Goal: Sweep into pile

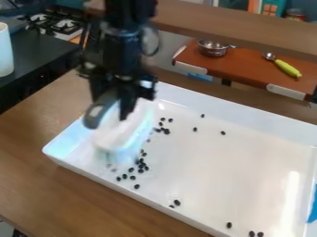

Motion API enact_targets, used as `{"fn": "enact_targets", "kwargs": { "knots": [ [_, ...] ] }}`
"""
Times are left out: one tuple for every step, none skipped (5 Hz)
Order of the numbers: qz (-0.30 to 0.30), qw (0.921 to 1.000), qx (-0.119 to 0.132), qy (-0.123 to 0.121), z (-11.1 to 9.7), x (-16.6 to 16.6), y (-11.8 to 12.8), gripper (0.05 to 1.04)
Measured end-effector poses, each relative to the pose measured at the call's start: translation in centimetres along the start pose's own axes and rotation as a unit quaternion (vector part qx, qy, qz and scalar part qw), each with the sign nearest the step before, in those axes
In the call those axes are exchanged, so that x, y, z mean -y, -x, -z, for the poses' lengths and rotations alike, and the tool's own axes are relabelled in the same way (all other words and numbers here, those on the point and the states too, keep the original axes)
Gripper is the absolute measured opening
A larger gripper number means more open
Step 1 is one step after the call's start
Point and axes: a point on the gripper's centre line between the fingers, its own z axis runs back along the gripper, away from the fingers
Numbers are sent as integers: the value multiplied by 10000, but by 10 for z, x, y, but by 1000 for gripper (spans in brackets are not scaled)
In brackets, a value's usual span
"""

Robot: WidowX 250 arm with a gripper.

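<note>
Gripper (116, 102), upper left: holding brush (125, 136) | brush likely light, stiff; grab handle (91, 121) | beans (167, 131) likely hard, rolly, slippy

Beans (167, 131) lay in the tray (248, 162) on the tabletop (37, 152); behind stood the pot (213, 49), left of the spoon (288, 68).

Brush (129, 132) — blurred, tray (248, 119) — cut off
</note>
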Motion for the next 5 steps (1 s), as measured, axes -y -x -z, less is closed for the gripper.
{"fn": "enact_targets", "kwargs": {
  "knots": [
    [117,9993,129,340,-24,48,-3,496],
    [162,9993,62,336,-20,97,-7,496],
    [242,9992,75,307,-11,143,-8,496],
    [238,9993,79,288,-2,172,-6,496],
    [337,9992,53,225,3,193,4,496]
  ]
}}
